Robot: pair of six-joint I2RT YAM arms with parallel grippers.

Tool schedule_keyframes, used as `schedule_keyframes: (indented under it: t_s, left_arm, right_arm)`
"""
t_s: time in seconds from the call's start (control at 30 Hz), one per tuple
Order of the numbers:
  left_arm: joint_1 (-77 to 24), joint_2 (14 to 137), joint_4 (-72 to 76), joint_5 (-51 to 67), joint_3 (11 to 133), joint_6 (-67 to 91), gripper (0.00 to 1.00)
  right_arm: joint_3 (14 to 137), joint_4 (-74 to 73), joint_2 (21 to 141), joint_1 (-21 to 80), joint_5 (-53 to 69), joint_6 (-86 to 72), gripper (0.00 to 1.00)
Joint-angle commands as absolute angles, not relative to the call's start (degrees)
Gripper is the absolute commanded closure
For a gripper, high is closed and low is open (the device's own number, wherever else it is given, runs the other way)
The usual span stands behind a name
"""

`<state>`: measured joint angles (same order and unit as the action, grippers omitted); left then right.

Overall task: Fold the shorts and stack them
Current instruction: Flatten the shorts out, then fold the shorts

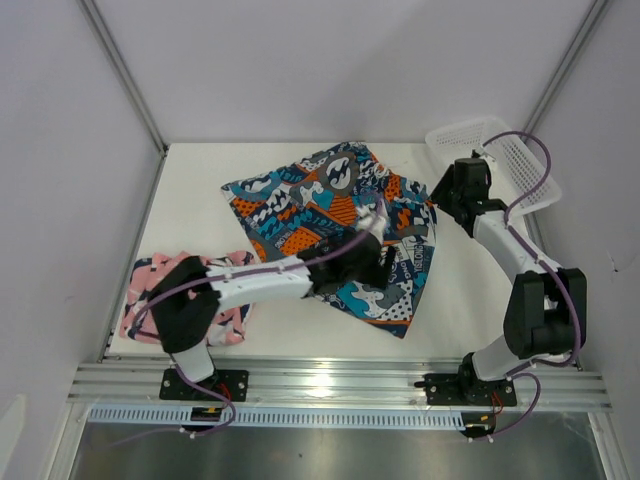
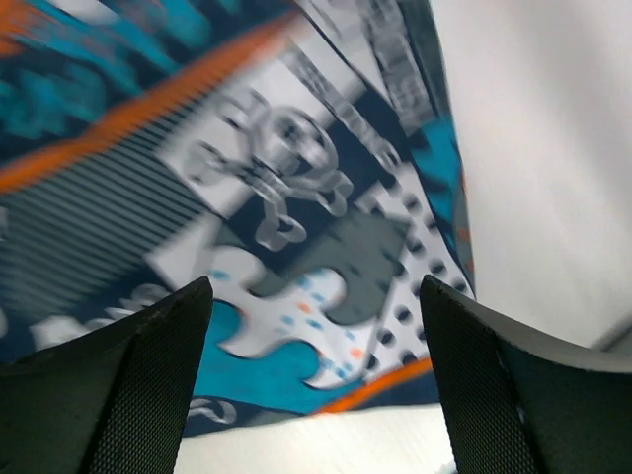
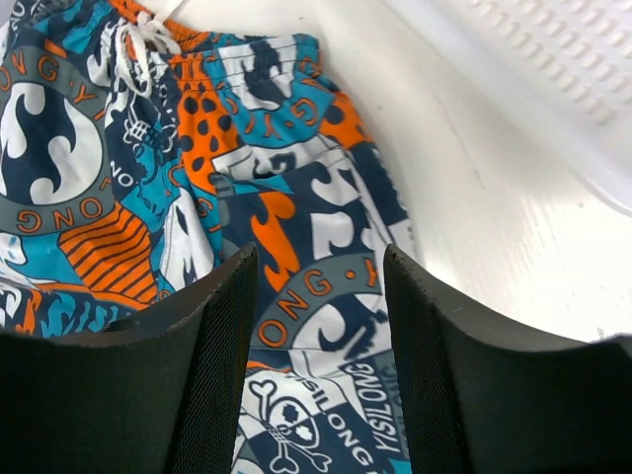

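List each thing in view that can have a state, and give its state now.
Patterned shorts: spread out on the table, rumpled, not stacked.
Pink shorts: folded at the near left edge, apart from the patterned pair.
White basket: at the far right corner, nothing seen in it.
Left gripper: open, over the patterned shorts, holding nothing.
Right gripper: open, over the patterned shorts, holding nothing.

"YISILONG" lettering repeated on patterned shorts (image 3: 316, 296), some copies cut off.
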<state>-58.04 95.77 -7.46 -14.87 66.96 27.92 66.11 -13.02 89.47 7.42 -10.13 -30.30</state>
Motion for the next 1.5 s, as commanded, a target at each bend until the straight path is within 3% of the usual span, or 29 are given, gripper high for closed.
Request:
schedule_keyframes:
  t_s: [0.0, 0.23, 0.53, 0.7, 0.77, 0.87, 1.03, 1.47]
  left_arm:
    - [-64.94, 101.32, -9.4, -17.58, 71.62, 27.68, 0.14]
    - [-73.12, 109.59, -8.96, -16.97, 75.32, 29.88, 0.23]
    - [-73.3, 114.69, -9.66, -14.94, 79.44, 29.62, 0.24]
    - [-73.39, 117.42, -10.98, -13.45, 80.51, 30.49, 0.4]
    - [-73.48, 117.51, -11.07, -13.36, 79.81, 30.94, 0.41]
    - [-73.92, 116.9, -11.16, -13.45, 78.23, 31.99, 0.58]
    - [-74.44, 112.17, -11.16, -12.39, 71.82, 34.19, 1.0]
    - [-76.38, 84.13, -14.76, -16.78, 44.13, 39.81, 1.0]
  right_arm:
    - [63.99, -11.42, 84.2, 6.24, -11.69, -29.09, 0.44]
    - [62.05, -11.34, 81.48, 4.66, -10.64, -29.7, 0.44]
    - [60.56, -10.37, 80.51, 3.17, -8.44, -30.41, 0.45]
    - [60.29, -10.37, 80.51, 2.37, -7.82, -30.85, 0.45]
    - [60.03, -10.28, 80.51, 1.76, -7.56, -30.94, 0.45]
    - [59.77, -9.85, 80.68, 1.32, -6.77, -31.11, 0.45]
    - [59.68, -9.84, 81.91, 1.23, -5.98, -31.29, 0.45]
    - [59.85, -7.82, 87.18, 3.07, -3.86, -31.38, 0.49]
